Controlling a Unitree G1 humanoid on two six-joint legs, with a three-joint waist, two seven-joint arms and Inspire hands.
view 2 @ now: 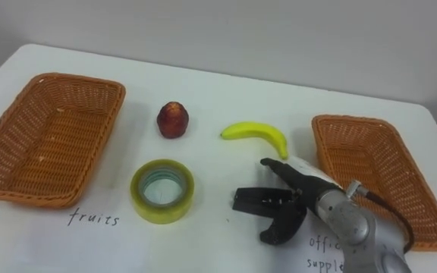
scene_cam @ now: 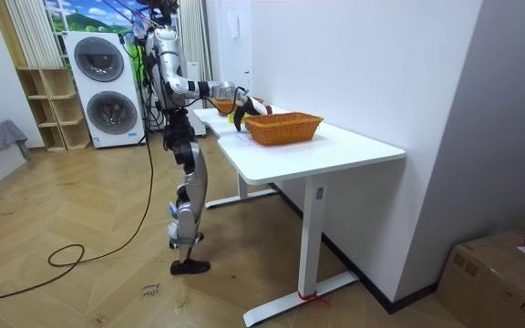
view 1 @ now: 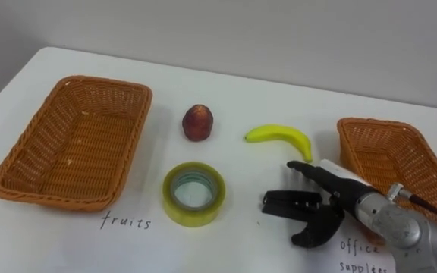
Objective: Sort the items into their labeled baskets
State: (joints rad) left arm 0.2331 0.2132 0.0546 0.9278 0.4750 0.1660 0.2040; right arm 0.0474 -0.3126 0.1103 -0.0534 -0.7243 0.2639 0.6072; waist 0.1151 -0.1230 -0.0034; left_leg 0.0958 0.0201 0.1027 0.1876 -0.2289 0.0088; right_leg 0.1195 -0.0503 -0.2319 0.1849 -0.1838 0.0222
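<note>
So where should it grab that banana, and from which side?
Probably across its thick middle, from above: the banana lies flat, with bare table along both long sides. The open right robot hand is nearest.

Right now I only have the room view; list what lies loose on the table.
Observer: A red fruit, a banana and a tape roll lie between the two baskets.
Operator: Report the baskets' contents.
Observer: The left basket and the right basket are both empty.
Operator: Give me the right hand.
Observer: The right hand is open and empty, on the near side of the banana's right end.
</note>
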